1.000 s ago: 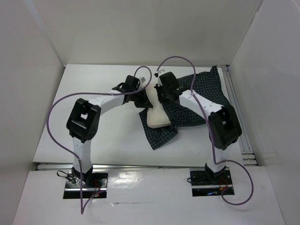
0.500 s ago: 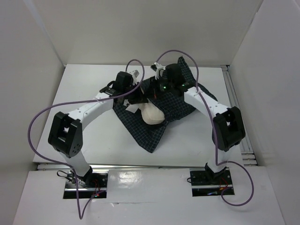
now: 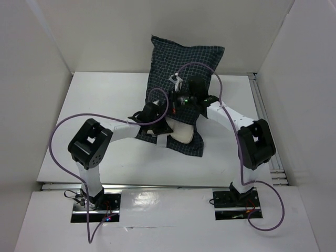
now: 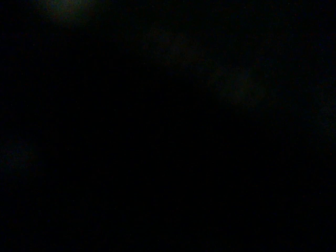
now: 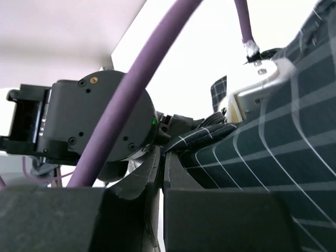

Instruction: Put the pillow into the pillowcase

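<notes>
Hanging upright: dark green-black grid-checked cloth pillowcase (image 3: 184,58), right hand (image 5: 160,181) pinched narrow on its fabric. Left hand (image 3: 156,122) closed, buried at the pillowcase mouth; what it holds, cannot tell. Plump cream fabric pillow (image 3: 182,135) pokes out of the mouth. Risk: pinch slips, pillow slides out.

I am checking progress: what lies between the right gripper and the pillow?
Checked pillowcase cloth covers that stretch, as the top view shows.

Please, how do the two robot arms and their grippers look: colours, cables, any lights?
The left arm and the right arm have white links and bulky black joints. A purple cable loops along each. A green light glows on the right wrist. The right gripper has dark grey fingers.
</notes>
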Action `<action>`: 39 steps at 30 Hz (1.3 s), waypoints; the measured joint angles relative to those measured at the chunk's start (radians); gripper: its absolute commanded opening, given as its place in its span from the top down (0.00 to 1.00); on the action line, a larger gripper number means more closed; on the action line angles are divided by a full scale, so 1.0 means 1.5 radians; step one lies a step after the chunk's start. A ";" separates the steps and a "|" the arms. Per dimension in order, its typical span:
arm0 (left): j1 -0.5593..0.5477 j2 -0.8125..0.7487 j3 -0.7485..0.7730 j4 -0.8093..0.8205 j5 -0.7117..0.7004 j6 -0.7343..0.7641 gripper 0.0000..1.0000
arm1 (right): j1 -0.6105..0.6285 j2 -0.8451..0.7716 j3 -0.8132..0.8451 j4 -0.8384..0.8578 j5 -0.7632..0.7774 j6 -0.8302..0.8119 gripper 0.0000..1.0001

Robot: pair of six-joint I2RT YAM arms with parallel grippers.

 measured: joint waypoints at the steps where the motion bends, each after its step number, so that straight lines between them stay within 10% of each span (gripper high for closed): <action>1: -0.002 0.000 -0.001 0.017 -0.004 -0.010 1.00 | 0.000 -0.001 0.000 -0.001 0.001 0.003 1.00; 6: -0.014 -0.021 -0.041 0.069 -0.049 -0.031 1.00 | -0.004 -0.002 0.001 -0.042 0.022 0.016 0.86; 15: -0.041 -0.115 -0.076 0.077 -0.160 -0.028 1.00 | -0.040 0.021 0.035 -0.161 0.068 0.010 0.19; 22: -0.043 -0.122 -0.076 0.066 -0.182 -0.028 1.00 | -0.044 -0.025 0.023 -0.228 0.134 -0.045 0.11; 31: -0.050 -0.118 -0.024 0.023 -0.179 -0.023 1.00 | 0.059 -0.402 -0.229 -0.251 0.319 -0.117 0.08; 39: -0.061 -0.117 0.031 -0.008 -0.178 -0.006 1.00 | 0.184 -0.330 -0.340 -0.249 0.454 -0.128 0.08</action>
